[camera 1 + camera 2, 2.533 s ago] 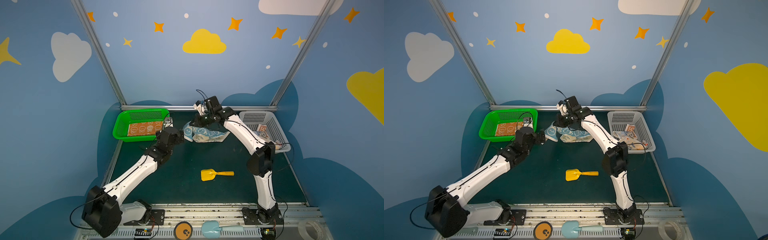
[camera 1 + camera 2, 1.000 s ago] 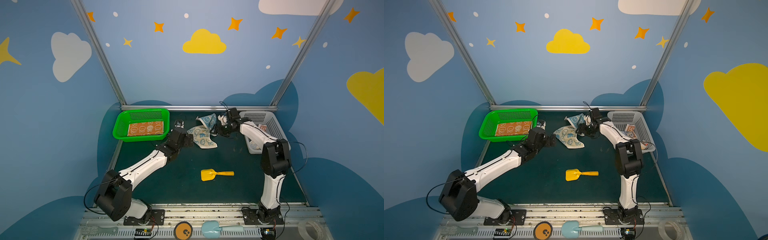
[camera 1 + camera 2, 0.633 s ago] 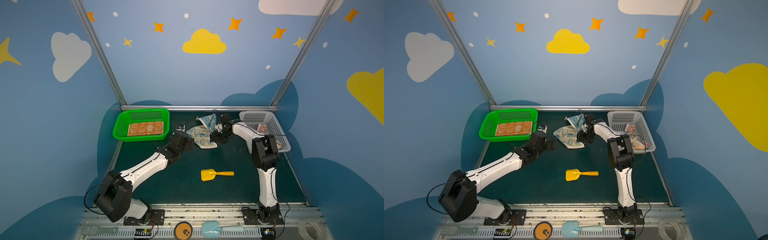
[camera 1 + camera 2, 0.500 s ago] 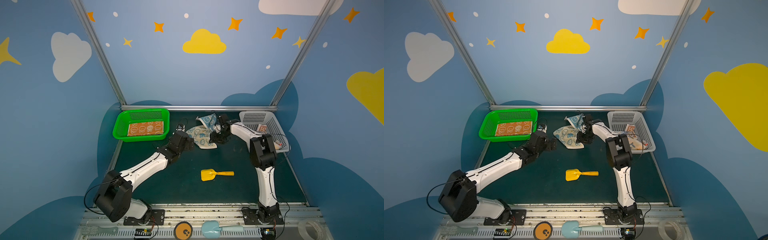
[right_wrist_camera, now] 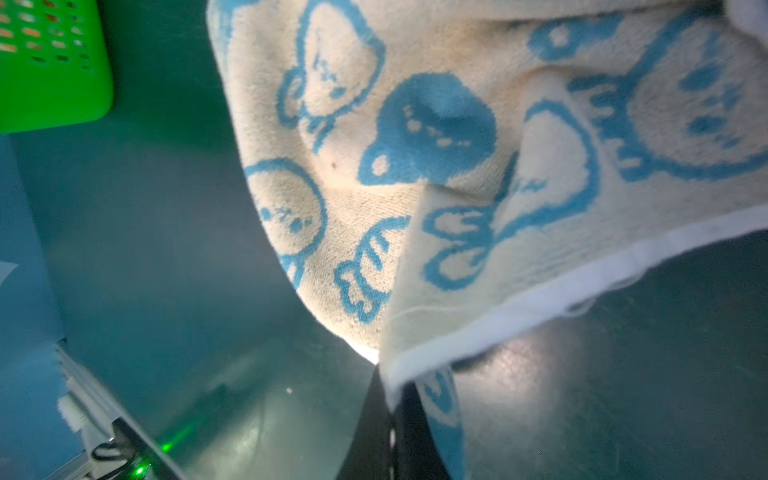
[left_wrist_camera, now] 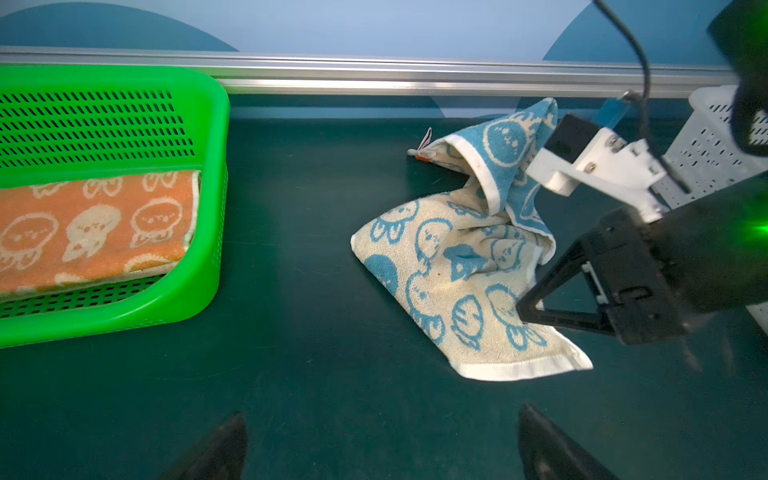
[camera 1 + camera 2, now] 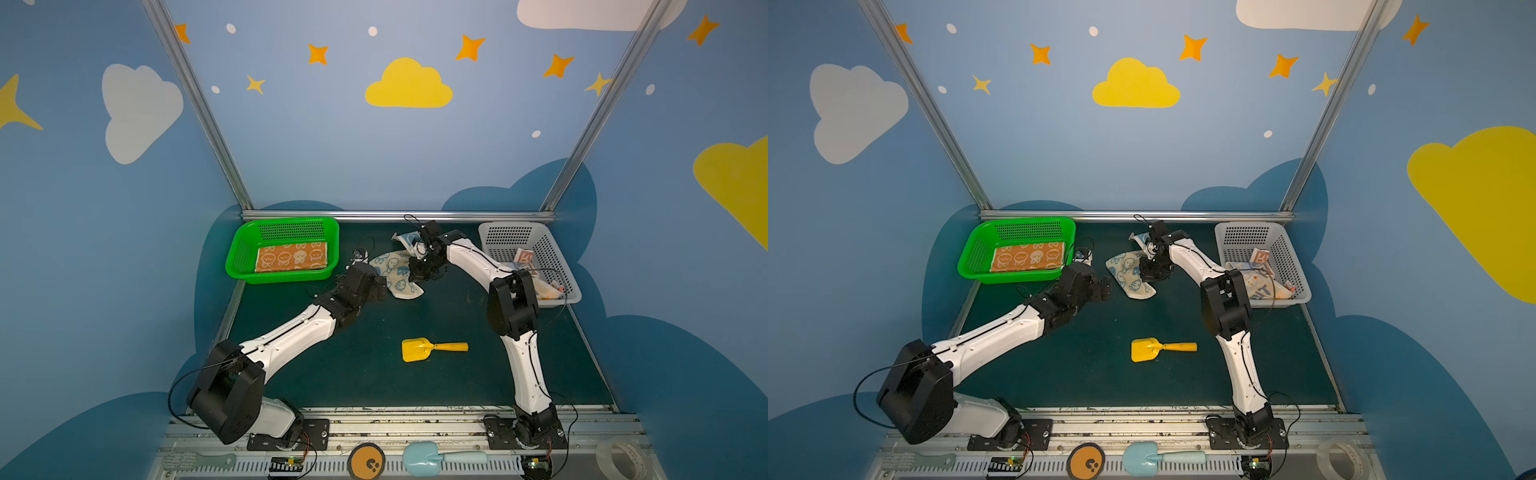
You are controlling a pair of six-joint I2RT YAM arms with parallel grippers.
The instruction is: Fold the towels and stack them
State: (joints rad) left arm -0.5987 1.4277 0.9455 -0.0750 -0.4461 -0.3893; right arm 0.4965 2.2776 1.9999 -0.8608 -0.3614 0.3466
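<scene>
Right claw point(image 5: 392, 399): moved in since a second ago, now pinching the white hem of the cream-blue cartoon-face terry towel point(image 6: 449, 266).
Left claw point(image 6: 382, 436): spread wide, empty, towel just ahead.
Fold: edge secured, probably starting.

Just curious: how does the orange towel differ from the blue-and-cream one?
The orange towel lies folded flat inside the green basket; the blue-and-cream towel sits crumpled on the table. Nothing touches the orange towel; the right claw pinches the blue-and-cream towel's edge. Both carry cartoon faces.
</scene>
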